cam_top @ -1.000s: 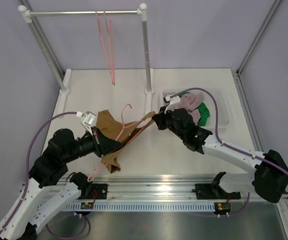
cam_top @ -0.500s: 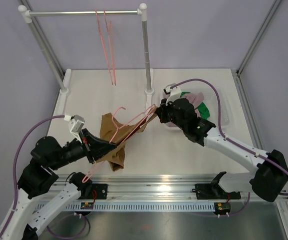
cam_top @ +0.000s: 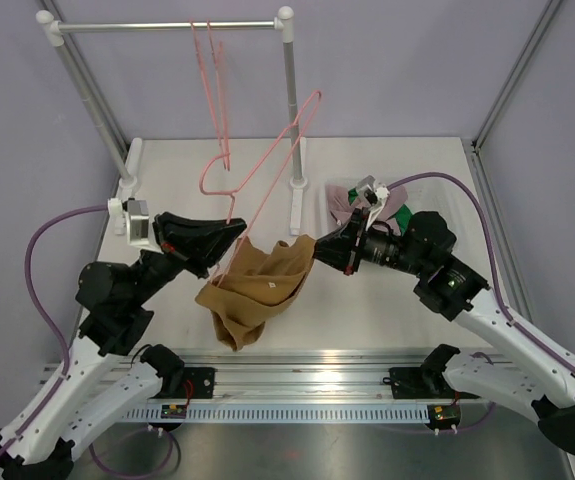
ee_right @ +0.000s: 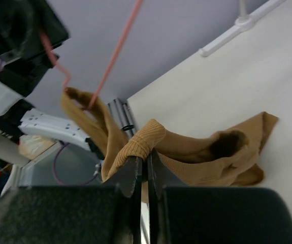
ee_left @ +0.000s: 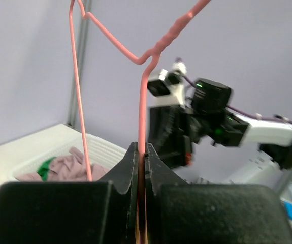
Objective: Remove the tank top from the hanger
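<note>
— Right, overhead first: what do I have?

— My left hand (cam_top: 235, 232) is clamped on the pink hanger (cam_top: 267, 165), which stands tilted, high above the worktop (cam_top: 387, 310). The tan tank top (cam_top: 259, 288) hangs between my two hands. One end is hooked on the hanger's lower part and the middle sags clear of the worktop. My right hand (cam_top: 319, 250) is closed on its other edge.

— And the left wrist camera?

— That hand is pinched tight on the hanger wire, which rises straight up out of the grip.

— Right wrist?

— The hand is nipped shut on a ribbed fold of the tank top. The rest drapes away towards the hanger.
</note>
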